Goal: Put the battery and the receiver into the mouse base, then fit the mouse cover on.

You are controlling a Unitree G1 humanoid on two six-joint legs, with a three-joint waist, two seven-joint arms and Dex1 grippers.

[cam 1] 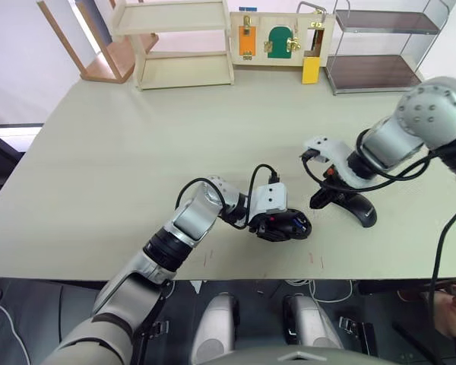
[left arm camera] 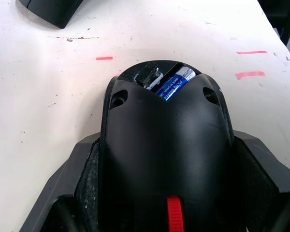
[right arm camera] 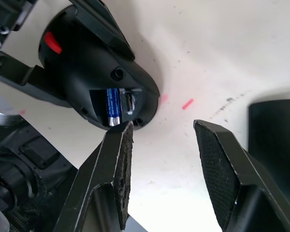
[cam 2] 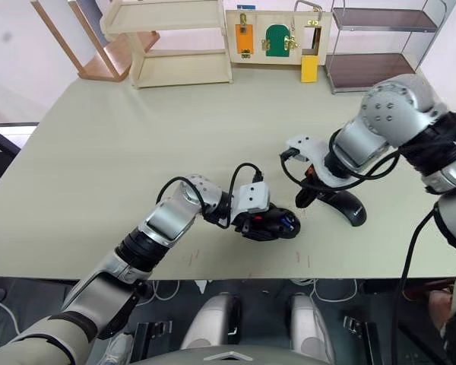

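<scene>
Progress, as we judge it: the battery sits in the mouse base, clamped by our left gripper at lower centre, the receiver apparently beside it, leaving the mouse cover, right of centre by our open right gripper.

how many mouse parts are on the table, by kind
mouse base: 1, clamped in the left gripper
battery: 1, seated in the base
receiver: 1, in the slot beside the battery
mouse cover: 1, lying on the table by the open right gripper
total: 4
</scene>
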